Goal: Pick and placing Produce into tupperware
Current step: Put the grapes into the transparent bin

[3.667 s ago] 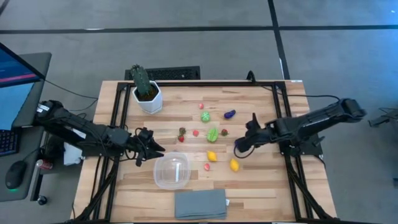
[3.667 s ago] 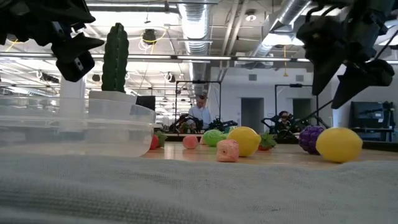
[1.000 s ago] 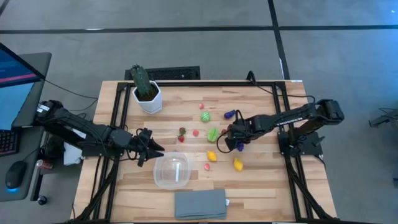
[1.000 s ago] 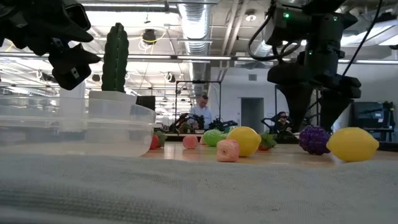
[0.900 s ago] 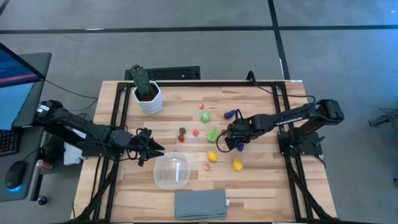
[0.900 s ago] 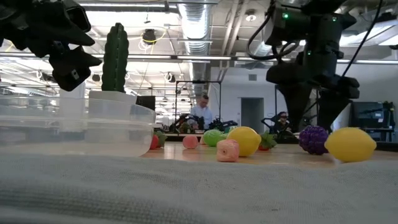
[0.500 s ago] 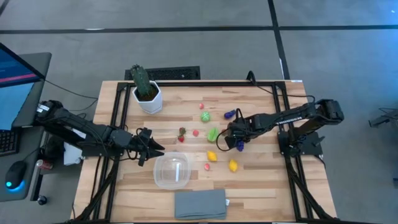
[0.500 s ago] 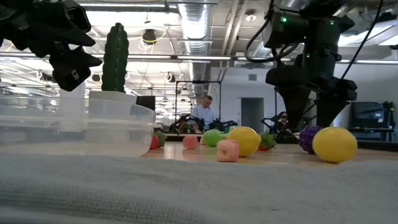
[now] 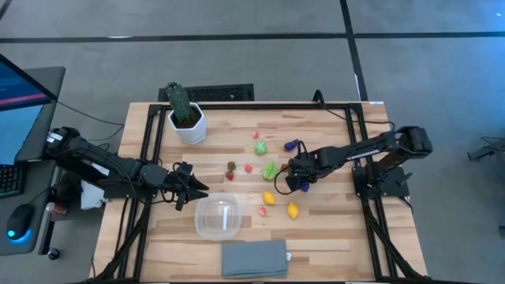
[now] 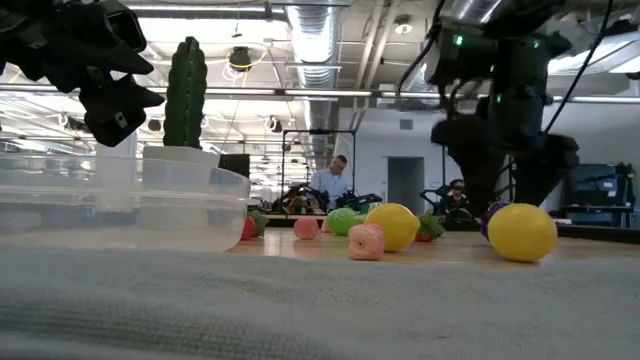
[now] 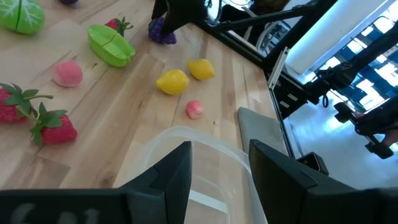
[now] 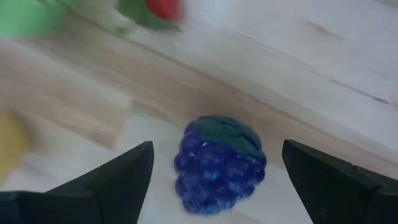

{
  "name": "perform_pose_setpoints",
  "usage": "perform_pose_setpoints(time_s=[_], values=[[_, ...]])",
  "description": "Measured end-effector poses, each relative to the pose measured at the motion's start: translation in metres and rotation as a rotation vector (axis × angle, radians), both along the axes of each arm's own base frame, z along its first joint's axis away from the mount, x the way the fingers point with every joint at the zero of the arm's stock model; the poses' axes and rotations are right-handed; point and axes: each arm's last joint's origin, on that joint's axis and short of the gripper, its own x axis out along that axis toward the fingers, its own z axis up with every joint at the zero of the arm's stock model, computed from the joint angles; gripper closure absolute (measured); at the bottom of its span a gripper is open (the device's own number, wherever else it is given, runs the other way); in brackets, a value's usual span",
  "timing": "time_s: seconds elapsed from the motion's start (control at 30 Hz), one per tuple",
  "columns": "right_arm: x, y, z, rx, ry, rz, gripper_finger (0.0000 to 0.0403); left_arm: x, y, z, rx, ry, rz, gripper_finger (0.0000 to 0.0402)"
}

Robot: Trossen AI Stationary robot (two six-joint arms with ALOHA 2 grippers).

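right end effector [image 12: 214, 171] open | over grape bunch [image 12: 219, 163] | wood table [image 9: 331, 237]

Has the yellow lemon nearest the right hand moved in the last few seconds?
Yes. The yellow lemon has rolled left toward the pink piece, nudged as the right hand came down at the purple grapes.

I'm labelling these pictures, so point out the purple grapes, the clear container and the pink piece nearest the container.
Purple grapes [image 12: 219, 165]: right wrist view, middle of the cluster.
Clear container [image 9: 218, 218]: high view, its bare floor.
Pink piece [image 9: 262, 211]: high view, its centre.
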Motion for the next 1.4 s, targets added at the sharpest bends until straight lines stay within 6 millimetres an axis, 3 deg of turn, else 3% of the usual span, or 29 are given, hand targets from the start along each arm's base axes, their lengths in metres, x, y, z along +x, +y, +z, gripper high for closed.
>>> perform_pose_setpoints(time_s=[0.3, 0.67, 1.07, 1.4], values=[[0.01, 0.006, -0.022, 0.036, 0.065, 0.031, 0.0026, -0.001, 0.0, -0.002, -0.036, 0.027, 0.008, 0.0253], [0.01, 0.008, -0.02, 0.025, 0.055, 0.02, 0.0029, -0.001, -0.001, -0.002, -0.039, 0.03, 0.004, 0.0253], [0.01, 0.008, -0.02, 0.026, 0.057, 0.021, 0.0083, -0.001, -0.001, -0.002, -0.039, 0.029, 0.005, 0.0253], [0.01, 0.008, -0.02, 0.026, 0.056, 0.021, 0.0092, -0.001, -0.001, -0.002, -0.038, 0.029, 0.007, 0.0253]])
